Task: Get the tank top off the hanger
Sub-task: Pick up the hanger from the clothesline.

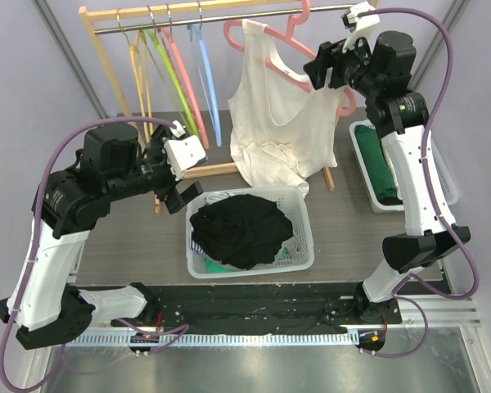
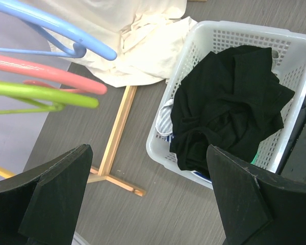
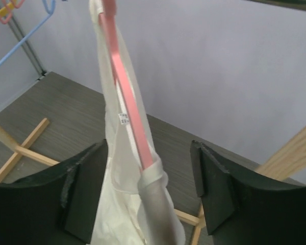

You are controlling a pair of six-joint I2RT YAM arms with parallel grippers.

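Note:
A cream tank top (image 1: 270,123) hangs on a pink hanger (image 1: 266,47) from the rail at the back, its hem bunched on the table. My right gripper (image 1: 319,70) is open, its jaws standing either side of the hanger's right arm and the strap over it. The right wrist view shows the pink hanger (image 3: 125,97) and the strap (image 3: 153,178) between the open fingers (image 3: 86,189). My left gripper (image 1: 180,192) is open and empty, above the table left of the basket. In the left wrist view the tank top's hem (image 2: 137,46) lies ahead.
A white basket (image 1: 303,237) with black clothes (image 1: 241,229) sits at centre front. A wooden rack (image 1: 106,49) holds orange, green, pink and blue empty hangers (image 1: 180,74). A white tray (image 1: 362,155) with green cloth stands at the right.

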